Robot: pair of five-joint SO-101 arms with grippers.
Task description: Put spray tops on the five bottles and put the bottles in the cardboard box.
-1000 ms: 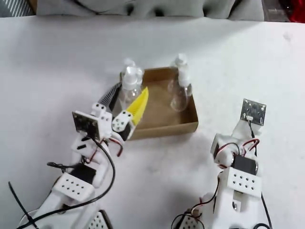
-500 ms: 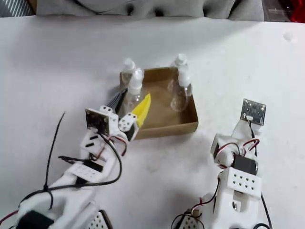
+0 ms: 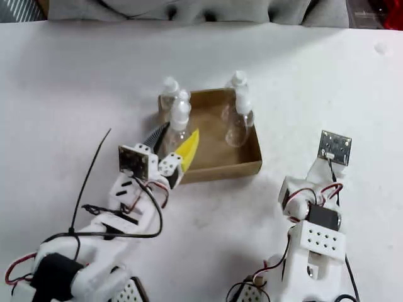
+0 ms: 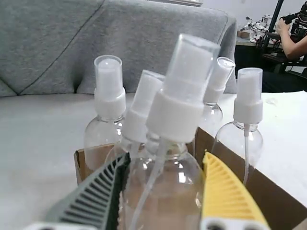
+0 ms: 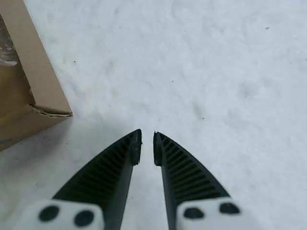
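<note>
Left gripper (image 3: 179,133) jaws clamped on spray bottle (image 4: 163,182), low over near-left part of cardboard box (image 3: 217,168); bottle looks slightly tilted.
Risk: released tilted, it may topple into far-left bottle (image 3: 169,89) close behind. Opening jaws could also catch box's left wall.
Right gripper (image 5: 146,148) jaws nearly together, empty, over desk (image 3: 315,75) right of box.

cardboard box (image 3: 217,165): plain brown, no pattern. held bottle (image 4: 163,191), at the box's left edge: clear body, white spray top (image 4: 184,96). other bottles (image 3: 238,129) in the box: same clear and white. left gripper (image 4: 166,158): yellow finger (image 4: 225,196), dark grey finger (image 4: 96,201), both ribbed. right gripper (image 5: 147,139): black ribbed fingers, white bases. table (image 3: 75,82): white. arms (image 3: 318,239): white, with black and red wires (image 3: 151,214).
</note>
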